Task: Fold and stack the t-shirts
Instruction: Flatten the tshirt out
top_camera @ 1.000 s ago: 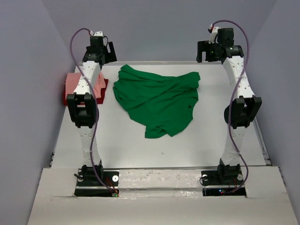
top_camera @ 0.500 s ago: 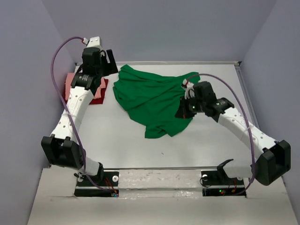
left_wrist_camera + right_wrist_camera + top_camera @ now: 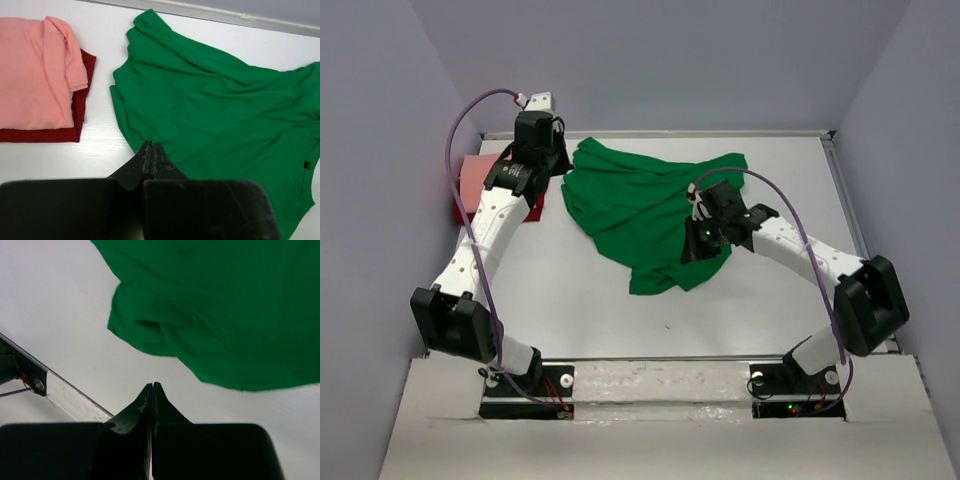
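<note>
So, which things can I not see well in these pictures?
- Red shirt: in the left wrist view the pink shirt covers all but its edges.
- Both of these, top view: the left arm hides their right part.
- Green shirt: in the top view the right gripper covers its near right part. The right wrist view cuts it off at the top edge.

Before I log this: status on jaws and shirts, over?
Both jaws shut, empty. Green shirt crumpled, unfolded. Pink shirt folded atop red shirt. Nothing blocking.

My links (image 3: 485, 232): white, long and rounded.
My joints (image 3: 453, 322): black blocks.
My cables (image 3: 450, 145): purple loops.
My fingers (image 3: 143, 162): black, tapering.
</note>
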`<state>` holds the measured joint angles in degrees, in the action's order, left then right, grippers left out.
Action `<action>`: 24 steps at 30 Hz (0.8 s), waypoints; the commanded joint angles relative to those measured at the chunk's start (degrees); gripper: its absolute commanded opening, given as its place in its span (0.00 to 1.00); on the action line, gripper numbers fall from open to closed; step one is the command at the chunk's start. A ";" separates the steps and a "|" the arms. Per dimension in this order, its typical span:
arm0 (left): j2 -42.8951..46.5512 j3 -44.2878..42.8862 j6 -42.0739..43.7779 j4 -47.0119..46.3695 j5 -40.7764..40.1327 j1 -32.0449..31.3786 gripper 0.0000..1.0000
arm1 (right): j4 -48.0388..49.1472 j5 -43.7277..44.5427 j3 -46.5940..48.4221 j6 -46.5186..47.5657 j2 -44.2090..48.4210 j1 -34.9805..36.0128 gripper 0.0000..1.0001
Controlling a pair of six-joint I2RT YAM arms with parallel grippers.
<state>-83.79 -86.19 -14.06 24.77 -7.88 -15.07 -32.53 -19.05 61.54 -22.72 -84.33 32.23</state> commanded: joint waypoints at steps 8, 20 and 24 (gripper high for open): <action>0.38 -3.45 0.00 0.27 -1.35 -3.12 0.11 | 2.82 0.77 17.83 -0.39 -20.95 8.64 0.00; 1.79 -9.87 0.71 3.96 -0.04 -3.04 0.99 | 7.31 2.96 9.74 -2.24 -21.74 9.17 0.00; 2.23 -11.01 0.44 4.58 1.55 -3.12 0.99 | 7.40 4.81 9.21 -1.27 -25.52 9.17 0.00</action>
<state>-83.81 -94.52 -13.58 28.60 -8.27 -18.22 -27.77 -16.80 71.31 -24.40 -107.07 41.28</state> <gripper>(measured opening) 0.989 0.010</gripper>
